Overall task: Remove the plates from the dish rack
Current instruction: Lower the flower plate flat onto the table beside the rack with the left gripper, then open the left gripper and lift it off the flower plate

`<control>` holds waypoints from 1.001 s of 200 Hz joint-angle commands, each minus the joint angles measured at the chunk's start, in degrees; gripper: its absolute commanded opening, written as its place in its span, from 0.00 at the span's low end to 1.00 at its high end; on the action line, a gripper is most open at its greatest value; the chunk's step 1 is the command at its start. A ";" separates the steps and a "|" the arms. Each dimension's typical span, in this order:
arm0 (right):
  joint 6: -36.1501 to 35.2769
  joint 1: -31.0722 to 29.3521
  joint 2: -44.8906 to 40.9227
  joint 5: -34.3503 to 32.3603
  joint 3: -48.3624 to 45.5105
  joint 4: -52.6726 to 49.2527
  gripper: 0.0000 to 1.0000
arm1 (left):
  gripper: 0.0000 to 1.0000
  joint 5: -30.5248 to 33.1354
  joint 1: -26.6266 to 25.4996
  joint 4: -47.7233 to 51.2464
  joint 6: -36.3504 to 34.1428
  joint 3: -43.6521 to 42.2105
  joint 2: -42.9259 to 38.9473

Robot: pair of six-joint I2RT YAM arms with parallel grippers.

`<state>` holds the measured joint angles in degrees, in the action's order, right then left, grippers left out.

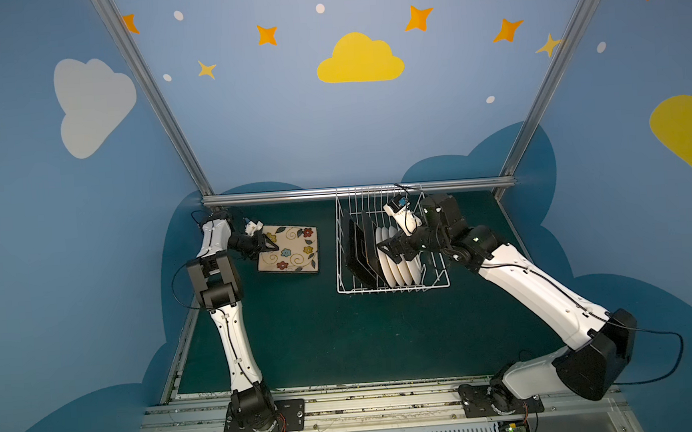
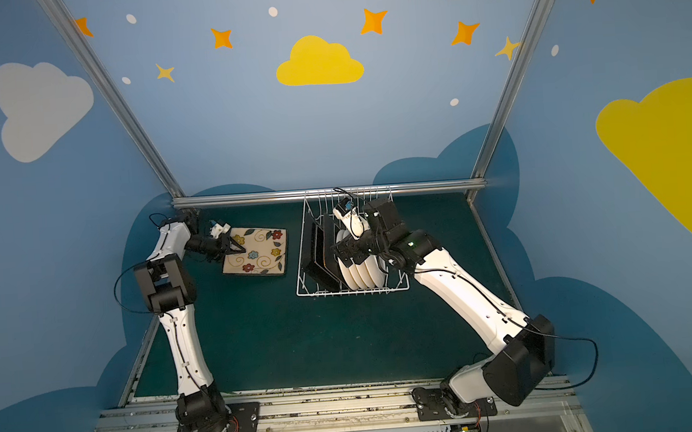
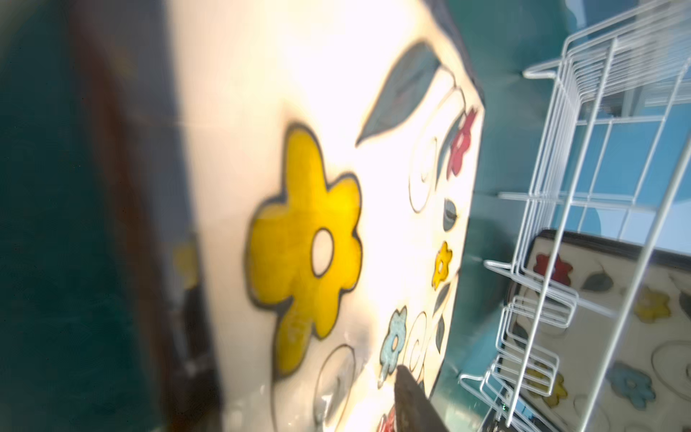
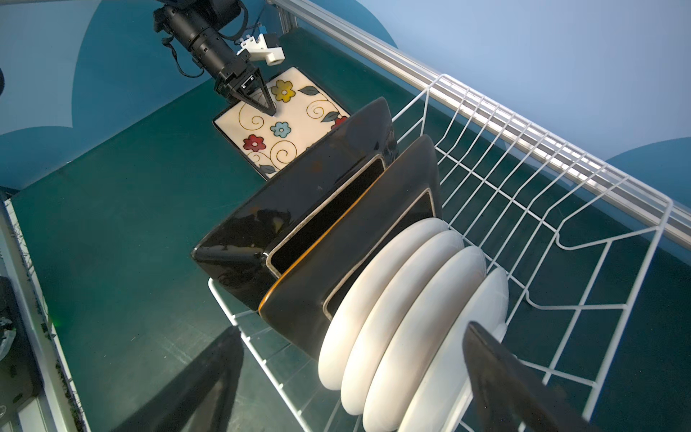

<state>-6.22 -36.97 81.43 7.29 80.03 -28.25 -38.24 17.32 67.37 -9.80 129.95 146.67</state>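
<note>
The left claw (image 1: 269,247) has its tips at the rim of the flowered square plate (image 1: 292,250), which lies face up on the table (image 1: 345,342) near its far left corner. Whether the jaws are parted clear of that rim cannot be told. Risk: if the arm pulls away with one finger hooked under the rim, the plate would be dragged or flipped. The right claw (image 1: 385,251) has its jaws spread wide and holds nothing. It hovers over the plates in the dish rack (image 1: 383,290), which stands at the far edge of the table. Inside, two black-backed square plates (image 4: 336,224) stand upright beside four round white plates (image 4: 404,306) that lean against one another. Risk: so tight a row leaves little room for a finger. A closing jaw may pinch two rims, topple a neighbour, or snag the wire and lift the rack.
</note>
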 commanded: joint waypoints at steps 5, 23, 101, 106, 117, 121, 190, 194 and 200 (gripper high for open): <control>0.77 -0.52 -1.19 -0.43 0.10 -1.11 0.91 | 0.57 1.33 0.26 -0.37 0.72 1.91 0.96; 0.85 -0.64 -1.10 -0.52 0.39 -1.18 0.91 | 0.63 2.38 0.40 -0.74 1.57 2.06 1.16; 0.56 -1.07 -1.45 -1.57 0.38 -1.11 0.91 | 0.89 7.96 0.70 -3.77 5.41 -0.56 -1.08; 0.56 -1.09 -1.54 -1.71 0.23 -1.09 0.91 | 0.91 8.23 0.70 -4.42 5.77 -1.25 -1.67; 0.61 -1.18 -1.79 -1.92 0.04 -0.94 0.91 | 0.93 8.87 0.69 -5.61 6.64 -2.51 -2.96; 0.68 -1.17 -1.93 -2.05 -0.06 -0.93 0.91 | 0.94 9.15 0.70 -5.90 6.91 -2.94 -3.52; 1.72 -1.06 -4.43 -2.46 -2.33 1.47 0.91 | 1.00 10.05 0.50 -10.45 11.91 -9.62 -15.40; 1.78 -1.08 -4.58 -2.46 -2.49 1.68 0.91 | 1.00 9.90 0.52 -10.71 12.14 -10.17 -16.33; 1.85 -1.10 -4.86 -2.52 -2.78 1.94 0.91 | 1.00 9.68 0.43 -11.09 12.37 -10.68 -17.54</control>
<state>-5.45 -37.82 78.48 5.21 78.61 -28.16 -28.40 17.78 58.83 0.36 120.77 136.00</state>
